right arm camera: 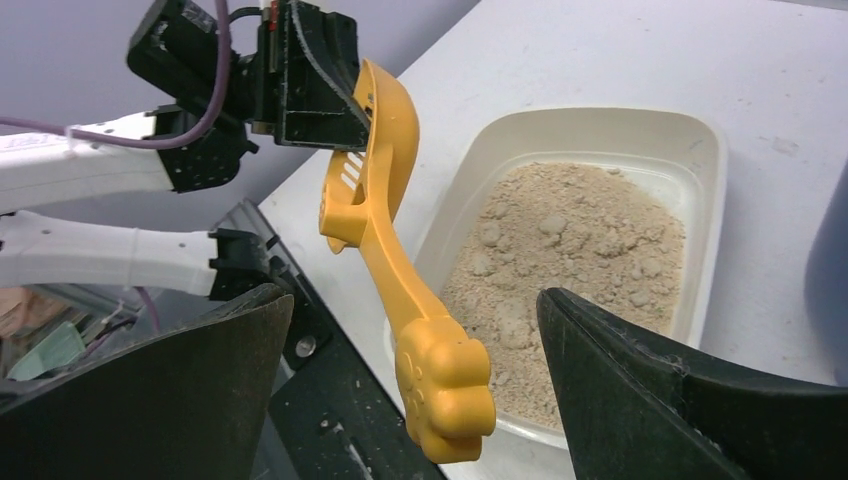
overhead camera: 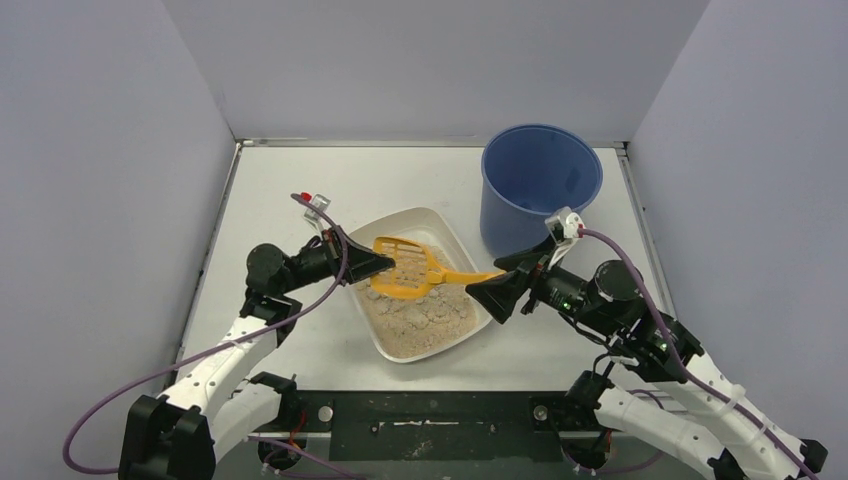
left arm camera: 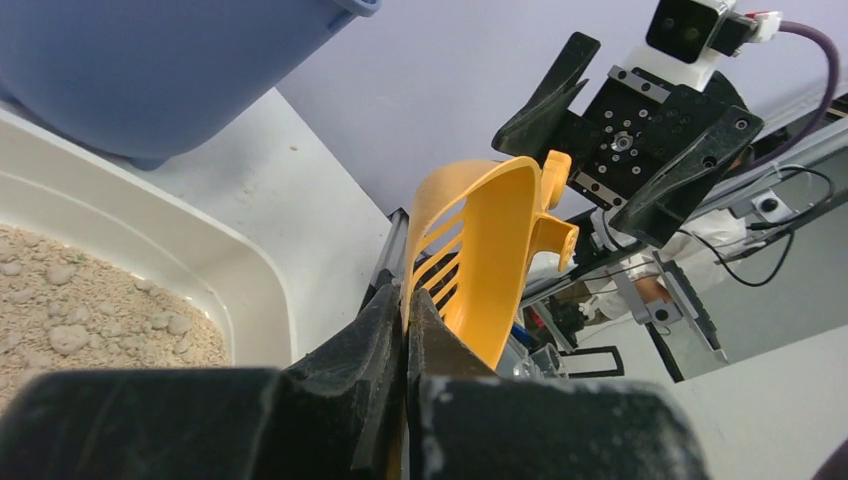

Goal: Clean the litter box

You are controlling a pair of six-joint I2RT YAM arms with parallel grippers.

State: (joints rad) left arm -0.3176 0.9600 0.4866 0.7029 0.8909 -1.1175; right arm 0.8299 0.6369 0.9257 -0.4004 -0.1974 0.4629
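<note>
one litter box (overhead camera: 425,222) is sitting mid-table, sandy litter inside, with the blue bucket (overhead camera: 540,190) just beyond its far right corner. the orange scoop (overhead camera: 405,272) is hanging over the litter, and the left gripper (overhead camera: 372,262) is pinching its slotted rim tight. the right gripper (overhead camera: 487,278) is gaping wide around the handle end. risk, i'm judging: that thin edge grip is letting the scoop twist loose if the right fingers bump it. both arms are stretching high, wrists facing each other across the box.

The scoop's (left arm camera: 480,250) lower edge vanishes between the left claw's (left arm camera: 404,300) pressed fingers. Beside the right claw (right arm camera: 415,305), only a cropped sliver of the bucket (right arm camera: 832,285) shows.
</note>
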